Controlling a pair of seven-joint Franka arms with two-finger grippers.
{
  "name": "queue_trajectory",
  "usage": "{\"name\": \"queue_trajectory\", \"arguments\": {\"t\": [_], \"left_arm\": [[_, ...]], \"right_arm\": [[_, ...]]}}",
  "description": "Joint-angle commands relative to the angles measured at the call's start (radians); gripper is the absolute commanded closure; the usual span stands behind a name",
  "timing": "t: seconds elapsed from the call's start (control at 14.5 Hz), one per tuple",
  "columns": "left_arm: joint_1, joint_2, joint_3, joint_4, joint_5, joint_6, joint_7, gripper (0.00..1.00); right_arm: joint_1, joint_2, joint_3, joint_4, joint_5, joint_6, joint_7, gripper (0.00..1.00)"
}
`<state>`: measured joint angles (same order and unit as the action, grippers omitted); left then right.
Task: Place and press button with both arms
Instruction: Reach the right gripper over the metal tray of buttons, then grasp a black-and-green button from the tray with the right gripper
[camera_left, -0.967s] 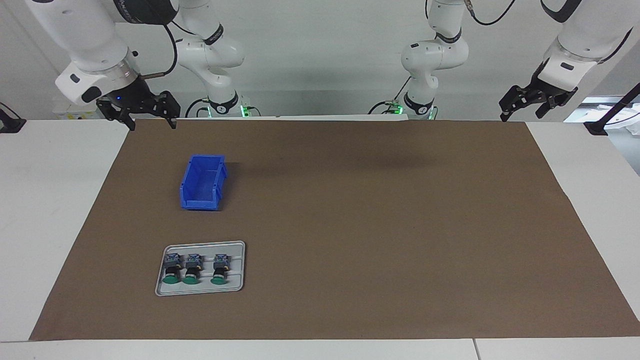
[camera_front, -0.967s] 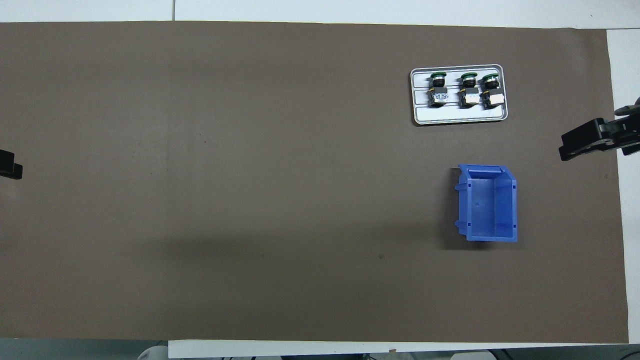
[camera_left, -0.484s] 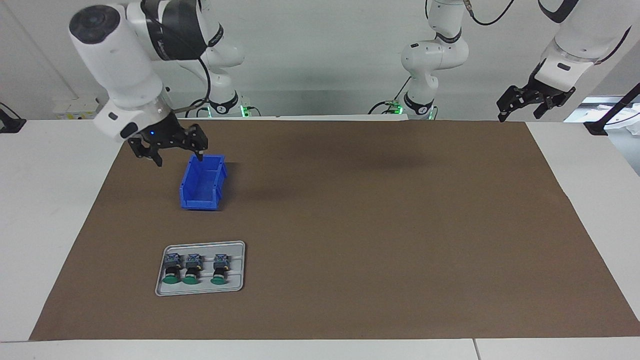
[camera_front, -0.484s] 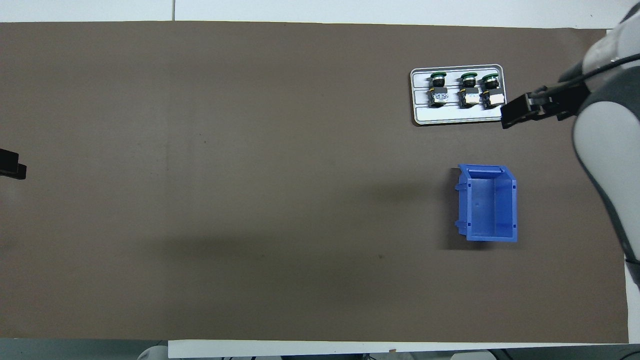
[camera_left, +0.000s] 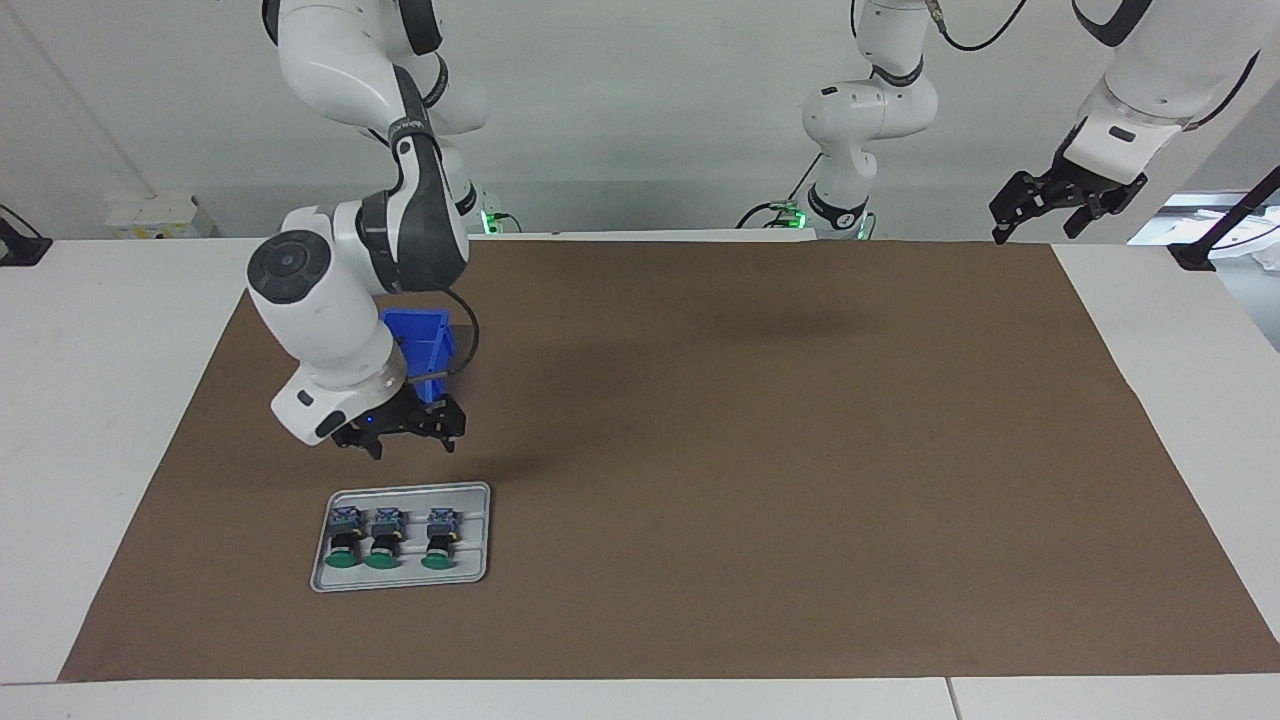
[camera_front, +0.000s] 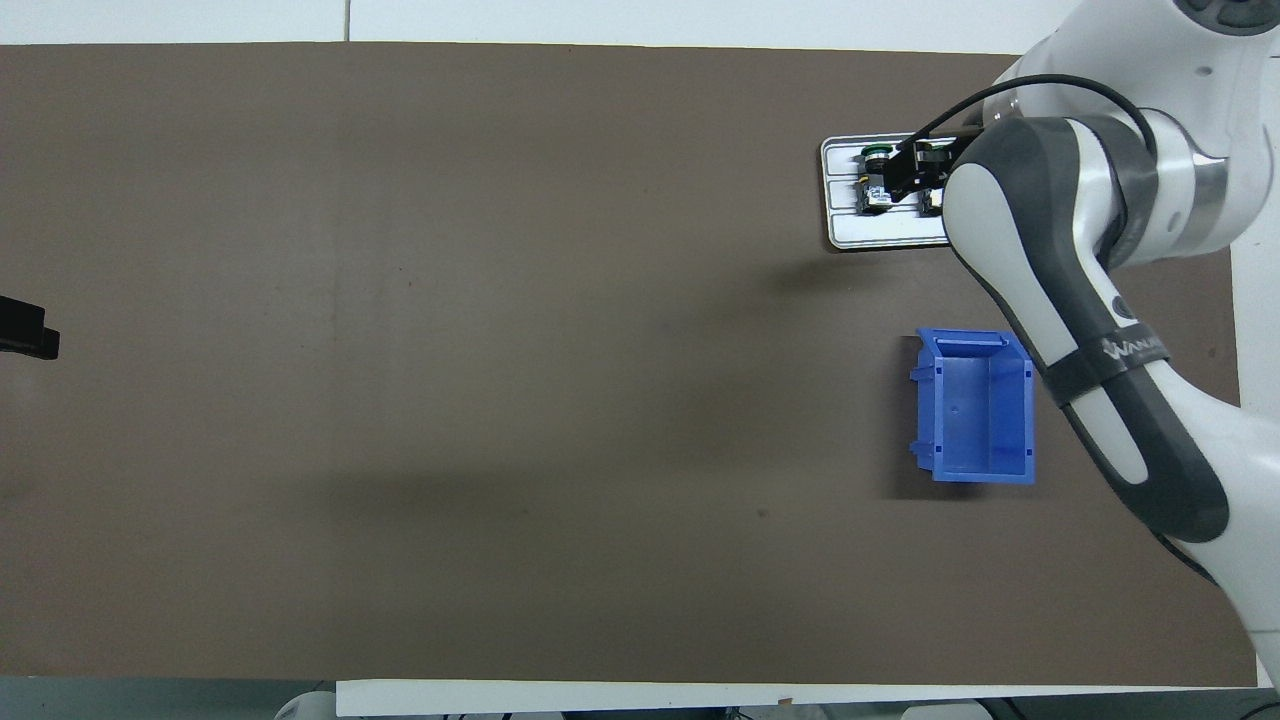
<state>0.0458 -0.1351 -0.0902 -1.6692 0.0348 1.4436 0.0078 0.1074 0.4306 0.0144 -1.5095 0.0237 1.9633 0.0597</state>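
- The right gripper (camera_left: 405, 442) hangs over the grey tray (camera_left: 480, 570), fingers spread wide and holding nothing.
- Three buttons (camera_left: 382, 537) lie side by side in that tray, farther from the robots than the blue bin (camera_front: 975, 410).
- The left gripper (camera_left: 1035, 212) waits above the tabletop's (camera_left: 120, 400) edge, fingers wide apart.
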Motion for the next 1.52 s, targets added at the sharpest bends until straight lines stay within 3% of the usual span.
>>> {"name": "queue_trajectory", "arguments": {"t": [0.0, 0.41, 0.97, 1.17, 1.38, 1.45], "left_arm": [[-0.017, -0.018, 0.004, -0.017, 0.019, -0.008, -0.008, 0.0], [-0.017, -0.018, 0.004, -0.017, 0.019, -0.005, -0.009, 0.0], [-0.018, -0.018, 0.004, -0.017, 0.019, -0.002, -0.008, 0.0], [-0.018, -0.017, 0.004, -0.017, 0.019, -0.003, -0.009, 0.0], [-0.018, -0.017, 0.004, -0.018, 0.019, 0.001, -0.006, 0.0], [-0.018, -0.017, 0.003, -0.018, 0.019, 0.001, -0.006, 0.0]], "right_arm": [[-0.009, 0.065, 0.004, 0.002, 0.018, 0.092, 0.002, 0.01], [-0.008, 0.163, 0.004, 0.003, 0.01, 0.212, -0.064, 0.09], [-0.003, 0.2, 0.004, 0.0, 0.001, 0.275, -0.078, 0.18], [-0.005, 0.2, 0.004, -0.012, -0.001, 0.273, -0.106, 0.34], [-0.005, 0.2, 0.004, -0.015, 0.001, 0.259, -0.107, 0.69], [-0.005, 0.2, 0.004, -0.026, 0.001, 0.264, -0.119, 0.72]]}}
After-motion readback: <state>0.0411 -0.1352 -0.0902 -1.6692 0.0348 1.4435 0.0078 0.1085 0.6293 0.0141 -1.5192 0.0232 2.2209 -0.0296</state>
